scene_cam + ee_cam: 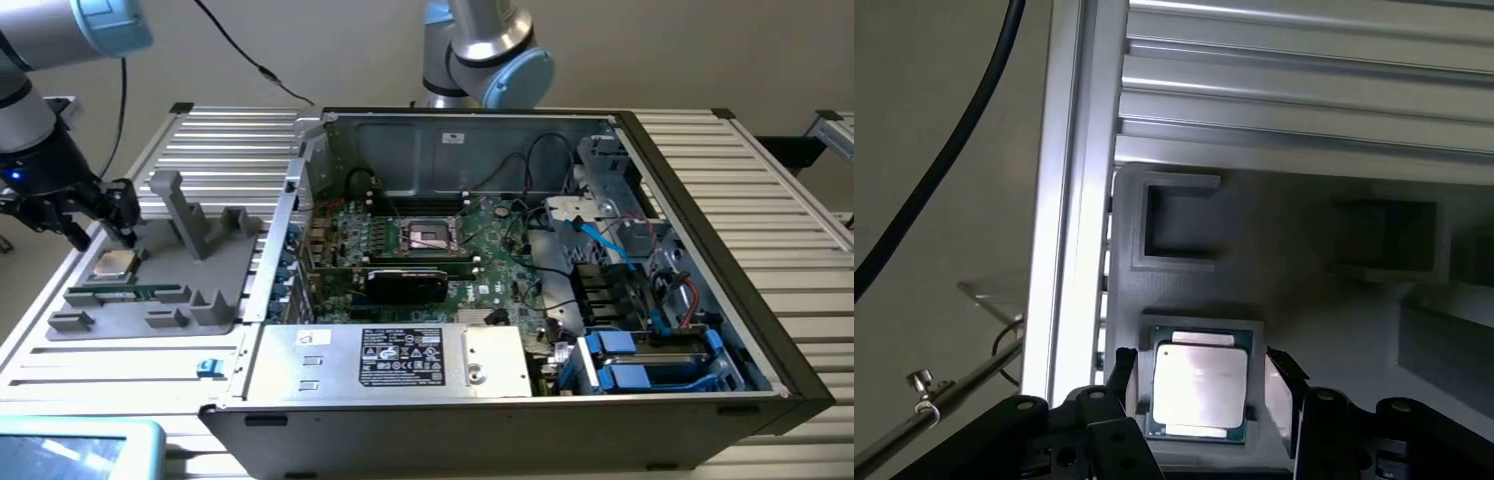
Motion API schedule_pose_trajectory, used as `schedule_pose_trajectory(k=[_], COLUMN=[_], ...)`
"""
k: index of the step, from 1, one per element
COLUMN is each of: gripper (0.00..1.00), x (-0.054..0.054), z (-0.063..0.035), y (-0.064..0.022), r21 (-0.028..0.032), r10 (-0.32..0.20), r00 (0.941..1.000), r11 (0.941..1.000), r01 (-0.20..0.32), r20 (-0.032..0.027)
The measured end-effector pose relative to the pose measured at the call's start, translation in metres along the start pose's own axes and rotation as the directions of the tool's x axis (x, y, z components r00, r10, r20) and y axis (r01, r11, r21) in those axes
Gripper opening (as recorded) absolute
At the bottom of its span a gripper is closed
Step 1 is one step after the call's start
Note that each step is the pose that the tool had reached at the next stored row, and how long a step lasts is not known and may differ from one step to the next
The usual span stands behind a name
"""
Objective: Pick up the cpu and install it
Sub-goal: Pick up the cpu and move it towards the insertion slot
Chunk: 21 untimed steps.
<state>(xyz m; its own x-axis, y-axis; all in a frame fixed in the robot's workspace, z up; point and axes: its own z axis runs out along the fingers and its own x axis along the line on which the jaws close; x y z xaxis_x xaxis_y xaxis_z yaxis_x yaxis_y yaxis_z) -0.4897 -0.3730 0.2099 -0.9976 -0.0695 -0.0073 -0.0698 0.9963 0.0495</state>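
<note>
- The gripper (1200, 362) is being held over the grey tray (1304, 300), its jaws standing wide apart with one finger on each side of the cpu (1199, 388); nothing is being gripped.
- The cpu is being cradled flat, silver face up, in a square pocket of the tray; whether the fingers are touching it cannot be told.
- In the exterior view the gripper (100, 228) is being shown just above the cpu (114, 264), at the tray's (200, 300) end on that view's left.
- A long green memory stick (127, 294) is being carried in a slot of the tray just beside the cpu.
- Two rectangular pockets (1179, 220) are being seen further along the tray.
- The tray is being supported by a slatted metal table (94, 370), next to an open computer case (454, 150).
- Inside the case, a circuit board (507, 260) with a square socket (430, 235) is being housed, well apart from the cpu.
- A power supply box (387, 357) and blue drive carriers (641, 362) are also being held in the case.
</note>
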Motion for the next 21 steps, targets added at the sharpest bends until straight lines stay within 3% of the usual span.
schedule_pose_trajectory(k=[21], gripper=[0.62], x=[0.002], z=[0.0156], y=[-0.0096], r21=[-0.0002], r10=[-0.006], r00=[1.0000], r11=[1.0000], r01=[0.006], r20=[-0.0003])
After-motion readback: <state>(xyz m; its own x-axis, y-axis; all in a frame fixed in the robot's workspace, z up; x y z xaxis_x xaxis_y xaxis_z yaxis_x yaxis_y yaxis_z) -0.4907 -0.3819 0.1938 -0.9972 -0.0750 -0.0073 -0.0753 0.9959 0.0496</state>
